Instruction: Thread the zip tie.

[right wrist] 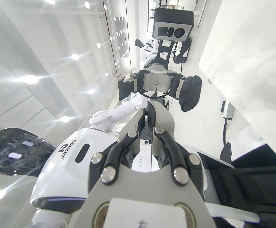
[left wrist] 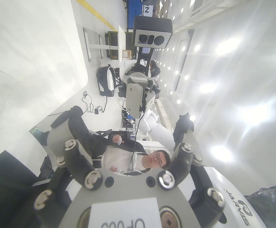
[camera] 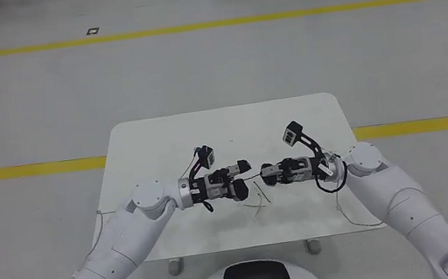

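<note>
Your right gripper (right wrist: 148,110) is pinched closed and your left gripper (left wrist: 129,117) stands wide open facing it, with a thin dark strand, likely the zip tie (camera: 258,194), just between them over the surface (camera: 148,141), so I judge the threading still to do.
</note>
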`<action>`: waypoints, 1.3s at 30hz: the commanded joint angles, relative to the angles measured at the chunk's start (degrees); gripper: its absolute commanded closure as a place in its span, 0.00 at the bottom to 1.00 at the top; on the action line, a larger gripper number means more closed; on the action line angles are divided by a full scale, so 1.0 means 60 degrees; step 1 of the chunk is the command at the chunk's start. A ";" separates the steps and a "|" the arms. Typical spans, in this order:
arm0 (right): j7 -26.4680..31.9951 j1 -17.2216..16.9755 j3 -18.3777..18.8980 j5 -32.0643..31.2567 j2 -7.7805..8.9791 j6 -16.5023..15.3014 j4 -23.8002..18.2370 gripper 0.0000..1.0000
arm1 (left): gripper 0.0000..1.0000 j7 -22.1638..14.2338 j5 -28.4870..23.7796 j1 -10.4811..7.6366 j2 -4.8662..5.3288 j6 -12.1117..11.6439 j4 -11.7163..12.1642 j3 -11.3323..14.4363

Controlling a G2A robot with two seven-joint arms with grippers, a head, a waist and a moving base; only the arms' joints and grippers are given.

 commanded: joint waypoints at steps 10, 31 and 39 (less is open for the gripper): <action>0.0018 -0.0022 0.0022 -0.0036 -0.0055 0.0020 0.0026 1.00 | 0.00 -0.0013 -0.0006 -0.0006 0.0000 0.0004 0.0004 0.0060; 0.0034 0.0004 0.0026 -0.0237 -0.0142 0.0304 0.0277 1.00 | 0.73 -0.0049 -0.0038 -0.0047 0.0005 -0.0033 0.0069 0.0122; -0.0110 0.0062 0.0011 -0.0375 -0.0176 0.0516 0.0448 1.00 | 0.81 -0.0044 -0.0062 -0.0068 -0.0003 -0.0060 0.0081 0.0161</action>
